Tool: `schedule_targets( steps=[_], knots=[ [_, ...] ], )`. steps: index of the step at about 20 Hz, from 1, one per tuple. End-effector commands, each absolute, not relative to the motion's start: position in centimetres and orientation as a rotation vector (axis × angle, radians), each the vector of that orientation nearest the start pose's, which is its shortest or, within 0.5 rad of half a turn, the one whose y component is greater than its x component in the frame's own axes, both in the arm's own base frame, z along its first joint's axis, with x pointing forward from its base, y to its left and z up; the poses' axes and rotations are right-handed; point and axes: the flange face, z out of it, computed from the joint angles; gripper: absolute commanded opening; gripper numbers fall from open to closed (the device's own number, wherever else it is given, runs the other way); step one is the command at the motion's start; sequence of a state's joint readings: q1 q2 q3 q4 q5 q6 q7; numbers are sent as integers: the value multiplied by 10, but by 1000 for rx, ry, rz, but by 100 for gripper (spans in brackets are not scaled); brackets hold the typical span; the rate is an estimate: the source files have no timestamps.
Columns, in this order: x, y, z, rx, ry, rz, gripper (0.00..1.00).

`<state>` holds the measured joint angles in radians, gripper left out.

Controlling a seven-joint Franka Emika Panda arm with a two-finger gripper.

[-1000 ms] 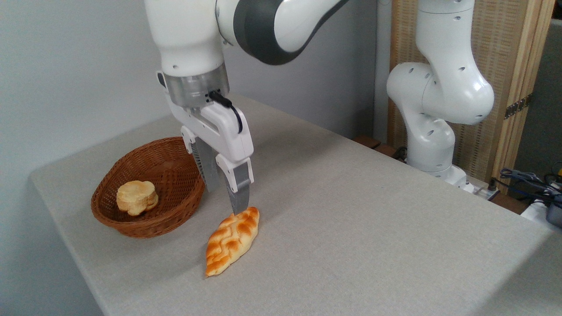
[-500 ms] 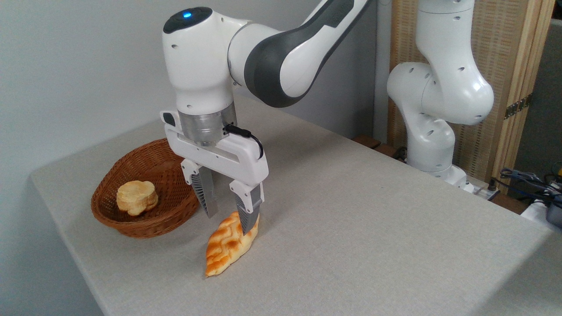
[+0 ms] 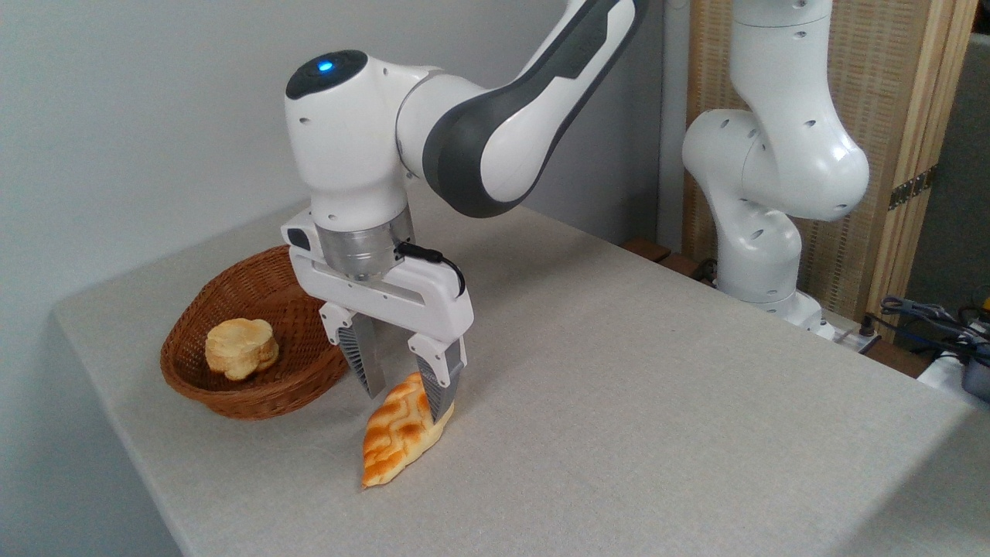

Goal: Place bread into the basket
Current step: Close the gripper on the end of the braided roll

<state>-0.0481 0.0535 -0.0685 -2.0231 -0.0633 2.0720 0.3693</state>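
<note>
Two fingers of the open claw [image 3: 404, 398] straddle the far end of the bread [image 3: 401, 441], which lies on the counter [image 3: 619, 402] just beside the basket [image 3: 255, 387], so the grasp looks in hand; next, closing and lifting it over the rim.

Table [image 3: 657, 371] w/ basket [image 3: 255, 391], bread [image 3: 398, 441]

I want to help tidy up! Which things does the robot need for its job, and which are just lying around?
Needed:
bread
basket
end effector, open, straddling the bread's far end

Lying around:
small bun, already in the basket
cables at the right edge
</note>
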Motion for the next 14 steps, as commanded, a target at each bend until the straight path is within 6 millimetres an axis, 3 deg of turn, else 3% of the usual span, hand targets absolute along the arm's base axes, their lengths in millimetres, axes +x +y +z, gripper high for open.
schedule_targets(
  steps=[1, 6, 7, 10, 14],
  knots=[
    [559, -72, 422, -3113, 727, -26, 100],
    [559, -70, 421, -3076, 748, -7, 98],
    [559, -70, 421, -3076, 748, -7, 94],
    [559, -70, 417, -3071, 754, 6, 66],
    [559, -70, 415, -3071, 757, 15, 54]
  ],
)
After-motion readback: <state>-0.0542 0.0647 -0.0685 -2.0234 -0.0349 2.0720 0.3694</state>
